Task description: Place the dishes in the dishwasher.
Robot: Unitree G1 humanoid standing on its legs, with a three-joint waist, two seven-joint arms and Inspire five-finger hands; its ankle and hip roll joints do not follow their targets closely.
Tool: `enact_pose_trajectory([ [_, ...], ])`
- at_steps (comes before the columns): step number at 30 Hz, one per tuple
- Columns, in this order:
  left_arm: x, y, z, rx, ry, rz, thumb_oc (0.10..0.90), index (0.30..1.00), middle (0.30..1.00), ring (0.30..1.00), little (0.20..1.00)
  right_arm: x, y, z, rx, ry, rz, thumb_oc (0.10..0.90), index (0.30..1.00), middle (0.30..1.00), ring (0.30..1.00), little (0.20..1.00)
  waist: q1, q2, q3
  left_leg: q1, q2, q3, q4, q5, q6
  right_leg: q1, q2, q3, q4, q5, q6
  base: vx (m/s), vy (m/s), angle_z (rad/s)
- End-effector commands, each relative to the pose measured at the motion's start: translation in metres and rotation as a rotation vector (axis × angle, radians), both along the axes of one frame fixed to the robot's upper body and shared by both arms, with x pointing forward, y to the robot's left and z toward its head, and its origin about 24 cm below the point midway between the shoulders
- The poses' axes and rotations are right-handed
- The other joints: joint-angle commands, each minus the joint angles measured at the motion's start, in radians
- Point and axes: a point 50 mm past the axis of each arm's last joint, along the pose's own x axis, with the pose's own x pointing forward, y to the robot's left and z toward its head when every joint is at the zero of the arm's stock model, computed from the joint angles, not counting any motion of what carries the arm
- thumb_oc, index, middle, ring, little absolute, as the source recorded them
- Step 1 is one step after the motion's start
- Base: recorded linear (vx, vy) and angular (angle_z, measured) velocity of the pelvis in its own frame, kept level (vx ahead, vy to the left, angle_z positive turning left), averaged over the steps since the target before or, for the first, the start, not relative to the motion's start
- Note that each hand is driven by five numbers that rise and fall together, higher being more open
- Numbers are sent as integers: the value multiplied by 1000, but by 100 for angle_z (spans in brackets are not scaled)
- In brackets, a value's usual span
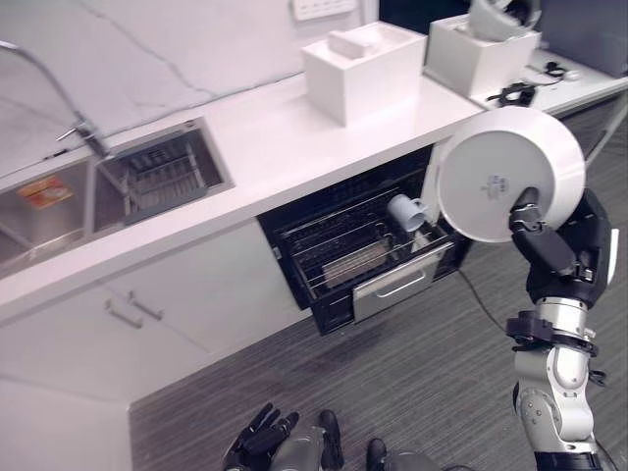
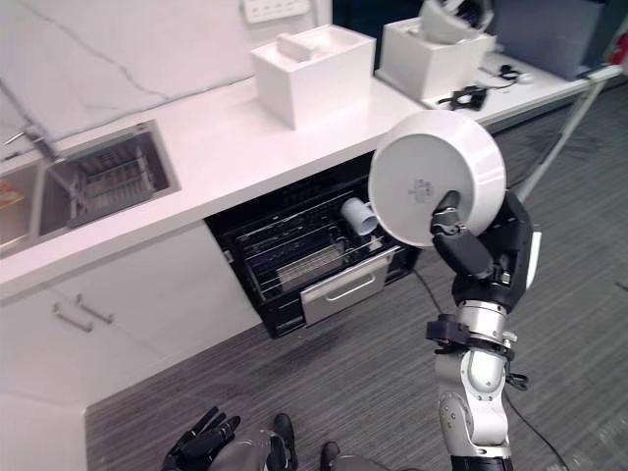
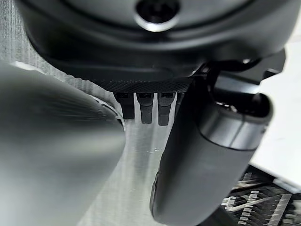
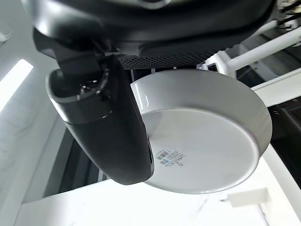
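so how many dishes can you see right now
2. A white bowl is held up on edge in the right hand, beside the counter. A pale blue mug lies in the open dishwasher rack. More may be hidden deeper in the rack.

A sink (image 1: 162,172) sits in the bench (image 1: 265,147) at left, two boxes (image 1: 361,69) stand at right, and the dishwasher (image 1: 363,250) below holds a mug (image 1: 405,212) in its rack.

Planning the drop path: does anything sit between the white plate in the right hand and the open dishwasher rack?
Nothing blocks the way. The round white plate in the right hand hangs above the rack; only a pale blue mug occupies its right end.
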Motion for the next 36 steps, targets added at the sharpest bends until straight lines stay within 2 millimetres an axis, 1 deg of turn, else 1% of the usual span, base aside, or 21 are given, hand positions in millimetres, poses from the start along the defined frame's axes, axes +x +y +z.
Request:
enact_pose_trajectory([
  [1,4,16,4,69,-4,-47,800,900,900,900,900,-20,-4,56,-95,-302,-2,400,300,300,300,300,9,-24,-74,15,8,5,21,-55,-1,77,-106,-108,50,-163,66,177,139,-23],
  [6,-7,20,-1,73,50,-29,800,900,900,900,900,-15,-8,48,-49,-229,-12,400,300,300,300,300,7,-35,-78,46,-18,-27,21,-85,26,98,-110,-117,50,-149,81,180,219,-13],
  [8,-7,21,-2,73,58,-26,800,900,900,900,900,-14,-6,46,-61,-213,-21,400,300,300,300,300,6,-36,-78,55,-26,-36,21,-92,35,103,-110,-119,50,-124,90,114,184,13],
  [12,-11,22,-3,81,88,-34,800,900,900,900,900,-11,-1,47,-131,-203,0,400,300,300,300,300,2,-32,-87,61,-44,-77,21,-104,56,119,-83,-105,50,-20,119,131,220,16],
  [13,-15,22,-4,89,107,-42,800,900,900,900,900,-11,-2,48,-196,-186,-80,400,300,300,300,300,-3,-36,-87,72,-61,-104,21,-116,69,72,-77,-82,202,35,137,128,263,15],
  [15,-13,23,-4,97,113,-50,800,900,900,900,900,-14,-3,51,-285,-186,-150,400,300,300,300,300,-9,-41,-85,78,-75,-122,21,-120,75,22,-71,-52,325,58,144,72,176,15],
  [16,-9,23,-2,104,118,-64,800,900,900,900,900,-15,-4,54,-376,-199,-216,400,300,300,300,300,-11,-42,-80,86,-80,-136,21,-122,72,-24,-78,-43,319,47,134,40,66,26],
  [17,-7,24,-2,111,119,-71,800,900,900,900,900,-16,-7,56,-429,-202,-268,400,300,300,300,300,-10,-40,-80,88,-78,-150,21,-121,67,-29,-81,-46,275,20,125,33,1,18],
  [18,-5,26,-1,116,118,-77,800,900,900,900,900,-17,-10,57,-477,-208,-318,400,300,300,300,300,-10,-38,-80,89,-79,-167,21,-120,62,-27,-91,-41,199,0,114,36,-76,10],
  [20,-2,29,0,118,115,-90,800,900,900,900,900,-22,-19,62,-560,-218,-427,400,300,300,300,300,-27,-32,-72,100,-79,-199,21,-130,58,-24,-106,4,50,-2,106,39,-117,26],
  [21,-1,31,0,118,114,-96,800,900,900,900,900,-25,-23,63,-614,-223,-491,400,300,300,300,300,-36,-35,-66,106,-85,-209,21,-136,56,-46,-115,40,50,-22,109,36,-146,73],
  [22,-1,31,0,117,114,-102,800,900,900,900,900,-27,-28,65,-678,-224,-600,400,300,300,300,300,-43,-39,-64,114,-92,-221,21,-145,55,-70,-120,74,50,-17,118,40,-134,93],
  [23,-3,31,0,113,114,-107,800,900,900,900,900,-29,-32,67,-692,-235,-700,400,300,300,300,300,-48,-39,-59,123,-96,-230,21,-154,56,-83,-122,91,50,18,128,58,-132,92],
  [24,-3,30,-1,109,116,-113,800,900,900,900,900,-31,-35,68,-728,-245,-730,400,300,300,300,300,-47,-41,-59,125,-99,-245,21,-155,56,-80,-116,108,50,-11,129,40,-232,68],
  [25,-5,27,-2,117,121,-145,800,900,900,900,900,-31,-30,70,-964,-287,-795,400,300,300,300,300,-37,-51,-68,124,-94,-229,21,-155,49,-82,-122,94,50,-34,137,30,-269,35],
  [28,-14,33,-3,113,168,-121,800,900,900,900,900,-29,-26,77,-1328,-285,-814,400,300,300,300,300,-22,-69,-85,123,-75,-205,21,-159,34,-76,-132,73,50,-51,143,34,-248,-2],
  [29,-19,34,-4,115,182,-119,800,900,900,900,900,-27,-28,78,-1385,-257,-795,400,300,300,300,300,-18,-73,-89,125,-68,-199,21,-161,31,-72,-134,63,50,-54,143,53,-283,22],
  [30,-28,36,-6,127,204,-139,800,900,900,900,900,-26,-32,81,-1435,-221,-753,400,300,300,300,300,-14,-80,-95,125,-56,-184,21,-161,22,-66,-139,40,50,-62,142,33,-223,27],
  [34,-36,38,-8,143,231,-173,800,900,900,900,900,-21,-29,76,-1518,-203,-670,400,300,300,300,300,-10,-86,-102,125,-37,-169,21,-163,12,-57,-140,17,50,-75,137,2,-143,8],
  [35,-37,38,-8,147,234,-184,800,900,900,900,900,-19,-29,74,-1513,-187,-641,400,300,300,300,300,-10,-86,-104,126,-35,-169,21,-164,10,-54,-139,14,50,-78,136,-11,-120,15],
  [36,-39,40,-8,153,238,-206,800,900,900,900,900,-14,-28,65,-1519,-138,-574,400,300,300,300,300,-7,-84,-107,126,-33,-169,21,-162,6,-51,-137,9,50,-82,134,-16,-91,13],
])
